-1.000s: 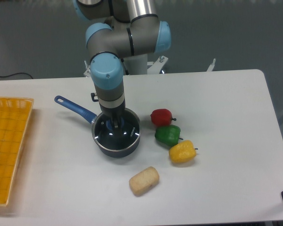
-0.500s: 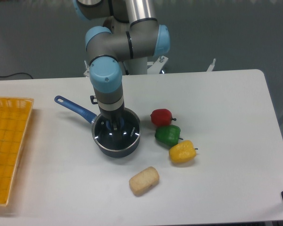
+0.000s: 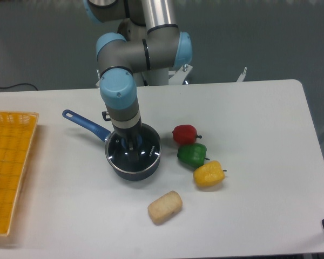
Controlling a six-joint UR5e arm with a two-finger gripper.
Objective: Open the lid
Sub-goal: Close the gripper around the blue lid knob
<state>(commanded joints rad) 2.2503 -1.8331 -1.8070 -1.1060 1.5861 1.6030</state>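
The lid (image 3: pixel 134 151), a glass disc with a metal rim, lies flat on the dark-blue saucepan (image 3: pixel 132 168) at the table's centre-left. The pan's long handle (image 3: pixel 86 123) points to the back left. My gripper (image 3: pixel 130 143) reaches straight down onto the lid's middle. Its two dark fingers (image 3: pixel 127 141) stand close together around the blue knob, which they mostly hide. The gripper looks shut on that knob.
To the right of the pan a red pepper (image 3: pixel 184 134), a green pepper (image 3: pixel 192 155) and a yellow pepper (image 3: pixel 208 174) lie in a row. A beige bread roll (image 3: pixel 165 207) lies in front of the pan. A yellow basket (image 3: pixel 11 162) stands at the left edge.
The arm's wrist and upper joints have shifted slightly to the left. The fingers stay at the knob and the lid still rests on the pan.
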